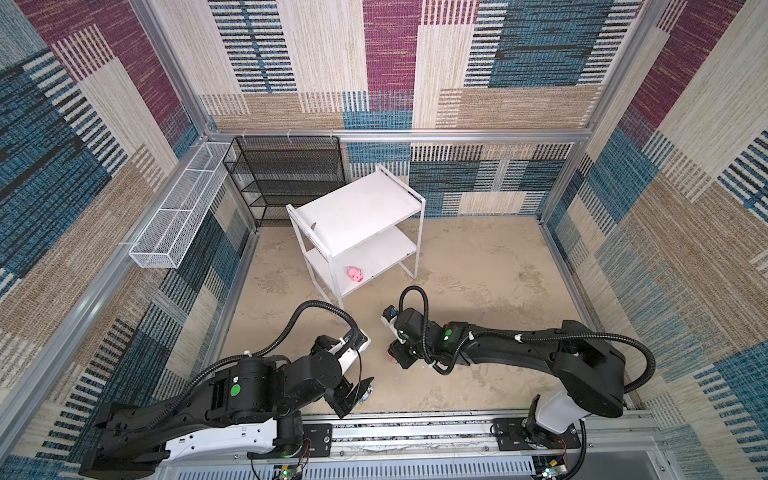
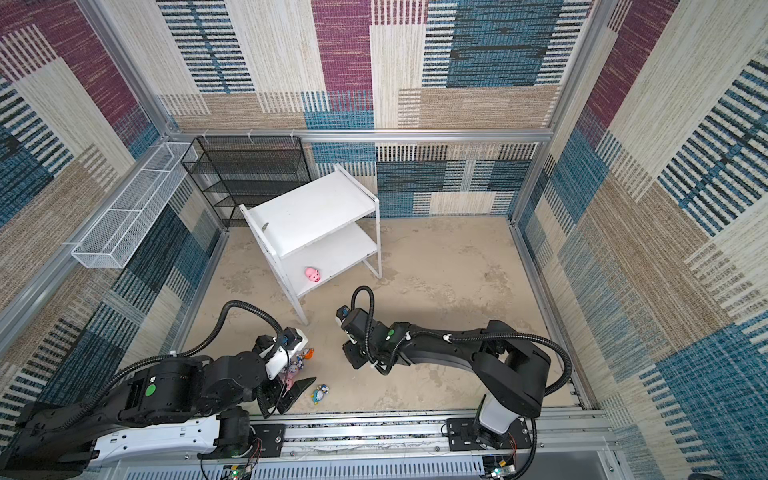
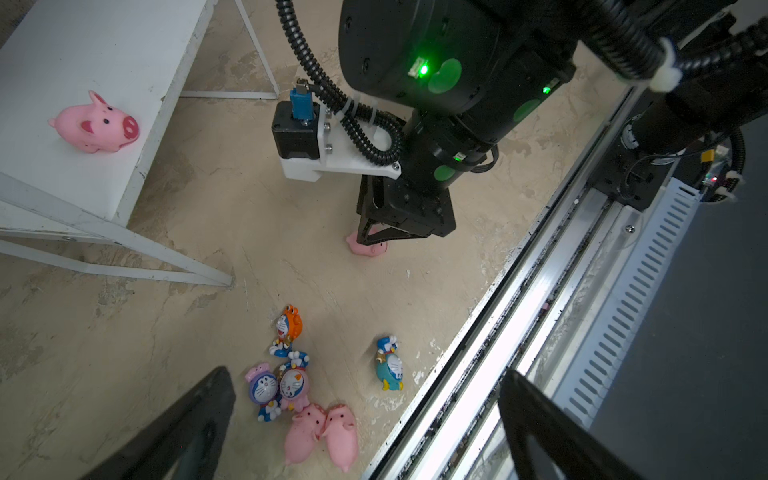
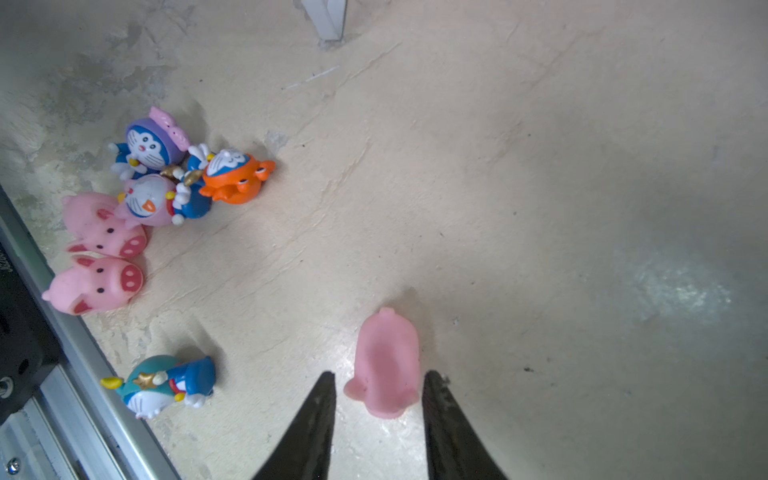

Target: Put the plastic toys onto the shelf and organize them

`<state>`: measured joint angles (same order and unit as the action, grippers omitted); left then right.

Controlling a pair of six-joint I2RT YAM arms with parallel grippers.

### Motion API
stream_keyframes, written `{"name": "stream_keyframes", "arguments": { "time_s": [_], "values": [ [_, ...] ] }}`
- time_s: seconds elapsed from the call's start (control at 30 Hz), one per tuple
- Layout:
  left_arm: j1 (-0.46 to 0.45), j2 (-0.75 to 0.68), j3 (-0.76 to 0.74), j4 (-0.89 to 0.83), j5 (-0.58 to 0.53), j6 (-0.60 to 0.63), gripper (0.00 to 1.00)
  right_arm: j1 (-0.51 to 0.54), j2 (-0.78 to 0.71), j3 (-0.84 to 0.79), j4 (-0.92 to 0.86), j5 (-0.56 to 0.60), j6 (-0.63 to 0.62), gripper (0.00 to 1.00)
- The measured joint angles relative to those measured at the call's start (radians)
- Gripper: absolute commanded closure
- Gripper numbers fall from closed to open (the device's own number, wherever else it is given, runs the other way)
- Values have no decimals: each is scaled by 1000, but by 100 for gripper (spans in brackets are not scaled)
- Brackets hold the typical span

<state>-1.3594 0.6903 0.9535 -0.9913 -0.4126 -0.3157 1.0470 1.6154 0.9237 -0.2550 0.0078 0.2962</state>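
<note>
- The right gripper [image 4: 380, 378] is lowered to the beige mottled tabletop [image 4: 540, 166] over a lone glossy pink plastic pig [image 4: 384, 361] lying there. Its black fingers [image 4: 320, 415] stand on either side of the toy. A thin strip of tabletop shows on each side, so the jaws are not clamped on it.
- The left gripper [image 3: 365, 372] hangs spread wide and holds nothing, above the group of toys near the aluminium rail [image 3: 498, 332].
- A second pink pig [image 1: 354, 274] stands upright on the lower board of the white two-tier metal shelf [image 1: 357, 208], near that board's front edge; both top views show it.
- Two more pink pigs [image 4: 102, 226] lie side by side, touching each other, just beside the rail.
- Three white-blue cartoon figurines sit in a tight cluster next to that pair: a purple-hooded one [image 4: 153, 145], a pink-hooded one [image 4: 147, 201] and an orange-hooded one [image 4: 235, 176]. The pink-hooded one touches a pig.
- A fourth figurine with a blue-green hood [image 4: 166, 384] lies on its side near the rail, apart from the cluster.
- A black mesh rack [image 1: 286, 174] stands behind the shelf, at the back left, and a long white wire basket hangs on the left wall.
</note>
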Motion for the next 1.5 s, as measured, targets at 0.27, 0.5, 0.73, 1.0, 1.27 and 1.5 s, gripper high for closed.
{"name": "stream_keyframes", "arguments": {
  "time_s": [0.27, 0.5, 0.73, 1.0, 1.27, 1.5],
  "values": [
    [0, 1, 0, 0, 0, 0, 1, 0, 37, -47, 31, -26, -9, 40],
    [0, 3, -1, 0, 0, 0, 1, 0, 79, -40, 56, -28, -16, 51],
    [0, 0, -2, 0, -3, 0, 1, 0, 97, -18, 74, -27, -28, 61],
    [0, 16, -2, 0, -4, 0, 1, -4, 55, 29, 55, 3, -55, 64],
    [0, -2, -2, 0, -52, 0, 1, -98, -29, 117, 28, 11, -122, 64],
    [0, -60, -1, -4, -120, -8, 1, -177, -84, 197, 52, 11, -215, 64]
  ]
}}
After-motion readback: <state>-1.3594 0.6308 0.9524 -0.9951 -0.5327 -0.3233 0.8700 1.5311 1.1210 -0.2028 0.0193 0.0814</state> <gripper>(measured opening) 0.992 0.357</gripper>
